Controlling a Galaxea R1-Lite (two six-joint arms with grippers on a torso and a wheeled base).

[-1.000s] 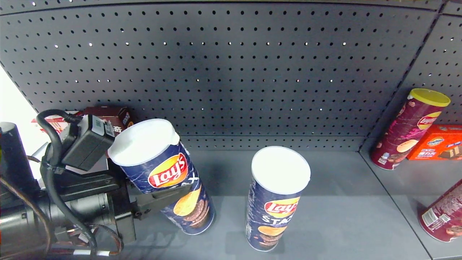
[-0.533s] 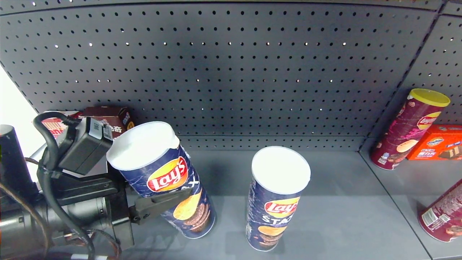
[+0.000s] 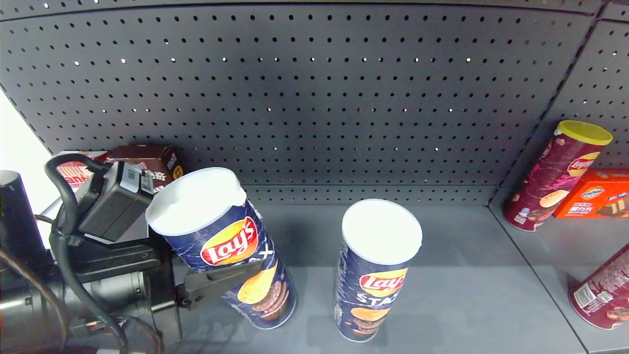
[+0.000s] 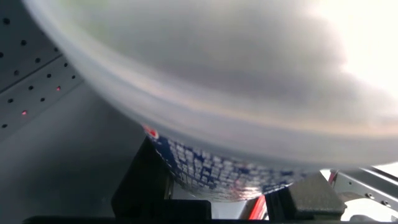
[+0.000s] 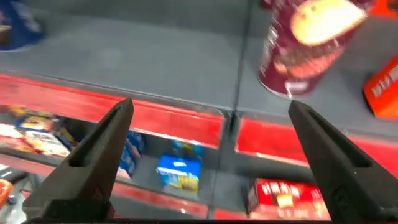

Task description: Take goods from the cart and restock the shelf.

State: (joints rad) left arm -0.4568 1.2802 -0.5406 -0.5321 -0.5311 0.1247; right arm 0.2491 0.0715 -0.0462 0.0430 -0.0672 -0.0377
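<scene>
Standing here watching, and the big dark pegboard back panel [image 3: 314,98] is taking up most of what I'm seeing, with the grey shelf [image 3: 442,275] running along under it. The left gripper [image 3: 231,268] is coming in from the left end and is clamping a blue chips can [image 3: 231,241] around its middle, one finger lying across the front and the other going behind. That can is leaning, its white lid tipping toward the arm and its base down at the shelf board, though I'm honestly not able to tell if the bottom is touching. Just to its right, with a gap between them, a second blue chips can [image 3: 376,275] is standing upright on the shelf. Over in the next bay to the right, a maroon can [image 3: 555,182] with a yellow lid is sitting by the back panel with an orange box [image 3: 594,194] right beside it, and another maroon can [image 3: 602,290] is poking in at the edge nearer the front. The right gripper [image 5: 214,155] is hanging out in front of the red shelf edge [image 5: 168,124], fingers spread wide and gripping nothing. A small brown box [image 3: 147,157] is sitting against the pegboard behind the left arm.
</scene>
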